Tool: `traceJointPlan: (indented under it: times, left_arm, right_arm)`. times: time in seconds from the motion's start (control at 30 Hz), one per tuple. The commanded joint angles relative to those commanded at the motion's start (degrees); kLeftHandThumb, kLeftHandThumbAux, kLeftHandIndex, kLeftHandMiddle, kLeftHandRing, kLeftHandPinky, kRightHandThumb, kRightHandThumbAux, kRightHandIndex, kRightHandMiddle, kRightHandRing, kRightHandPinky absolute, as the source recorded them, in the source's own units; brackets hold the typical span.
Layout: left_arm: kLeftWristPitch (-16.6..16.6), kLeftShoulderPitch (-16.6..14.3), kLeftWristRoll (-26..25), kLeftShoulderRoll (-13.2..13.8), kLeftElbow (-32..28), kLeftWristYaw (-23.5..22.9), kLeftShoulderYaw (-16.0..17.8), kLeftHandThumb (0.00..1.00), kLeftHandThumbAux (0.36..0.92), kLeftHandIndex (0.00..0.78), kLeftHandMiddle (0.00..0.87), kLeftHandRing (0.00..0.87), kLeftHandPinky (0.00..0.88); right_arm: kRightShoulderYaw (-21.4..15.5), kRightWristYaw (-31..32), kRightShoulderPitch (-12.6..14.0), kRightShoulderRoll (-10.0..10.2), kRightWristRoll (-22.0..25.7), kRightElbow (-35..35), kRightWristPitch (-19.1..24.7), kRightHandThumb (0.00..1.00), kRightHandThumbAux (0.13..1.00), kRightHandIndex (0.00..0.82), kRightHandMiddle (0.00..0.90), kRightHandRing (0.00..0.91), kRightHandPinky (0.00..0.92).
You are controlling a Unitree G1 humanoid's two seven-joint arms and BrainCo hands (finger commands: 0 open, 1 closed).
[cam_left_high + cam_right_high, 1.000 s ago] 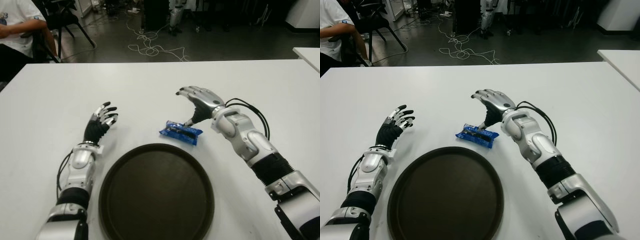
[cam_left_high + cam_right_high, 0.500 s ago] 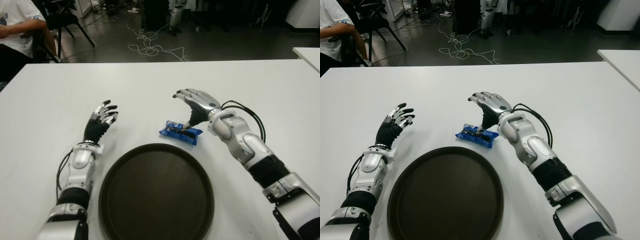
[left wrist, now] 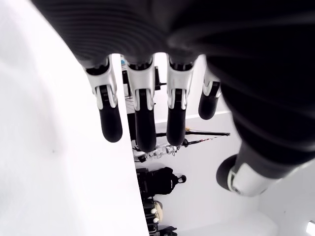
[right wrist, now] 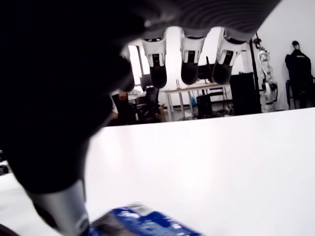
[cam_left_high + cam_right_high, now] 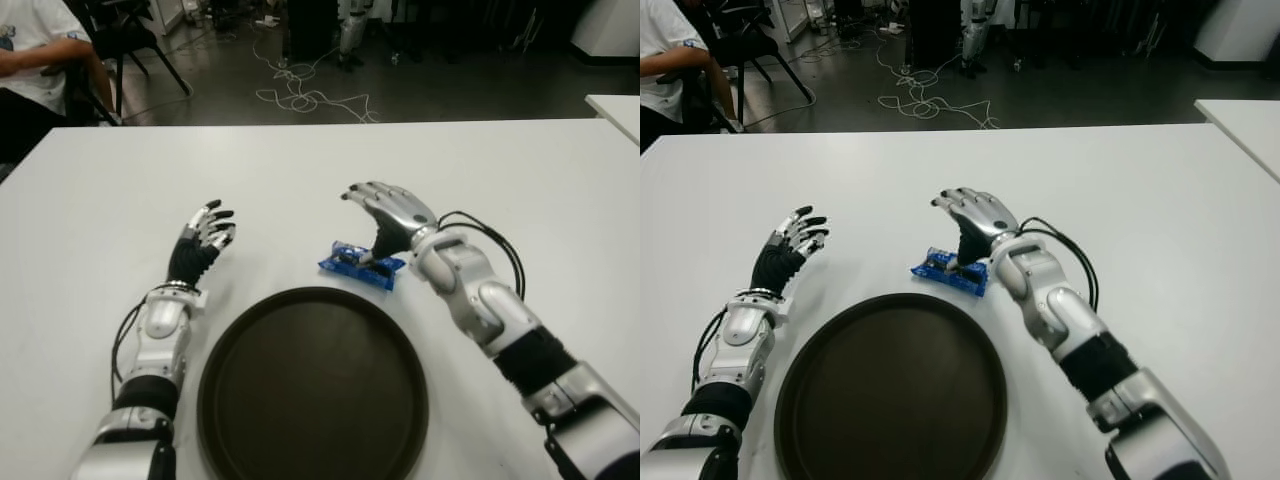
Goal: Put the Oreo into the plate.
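The Oreo (image 5: 360, 264) is a small blue pack lying flat on the white table (image 5: 520, 190), just beyond the far rim of the plate. The plate (image 5: 232, 338) is a round dark brown tray near the table's front, with nothing on it. My right hand (image 5: 380, 220) hovers over the pack's right end with its fingers (image 4: 189, 69) stretched out. Its thumb (image 4: 64, 206) points down and touches the pack (image 4: 142, 223), without a closed grasp. My left hand (image 5: 203, 240) shows to the left of the plate, fingers spread and holding nothing.
A seated person (image 5: 30, 60) is beyond the table's far left corner, beside a chair. Cables (image 5: 300, 98) lie on the dark floor behind the table. The corner of another white table (image 5: 615, 105) shows at the right.
My right hand and forearm have shifted a little to the left and nearer, moving further over the pack. The pack, the plate and my left hand have stayed put.
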Motion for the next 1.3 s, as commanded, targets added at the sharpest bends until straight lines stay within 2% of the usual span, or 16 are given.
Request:
traceJointPlan:
  times: [0.27,0.77,1.3]
  left_arm:
    - [-2.18,-0.37,0.91,0.33,1.57,0.62,-0.3,0.109,0.62,0.141,0.242,0.245,0.244]
    - [-4.66,-0.43,1.78,0.66,2.62,1.59,-1.08,0.077,0.605,0.129,0.231,0.243,0.241]
    - [-6.5,-0.67,2.13,0.95,3.36,1.62,-1.83,0.117,0.656,0.143,0.253,0.25,0.237]
  right_arm:
    - [0.89,1.06,2.74,-0.25,-5.79,-6.04,3.89,0.0,0.78,0.044,0.061,0.047,0.045]
    - [1.83,-0.58,5.71,1.22,-14.31,-9.55,8.37,0.0,0.761,0.079,0.105,0.095,0.092]
    - [1.48,-0.11,5.76,2.34,-14.88,-8.78,8.98,0.0,0.772,0.089,0.112,0.097,0.09]
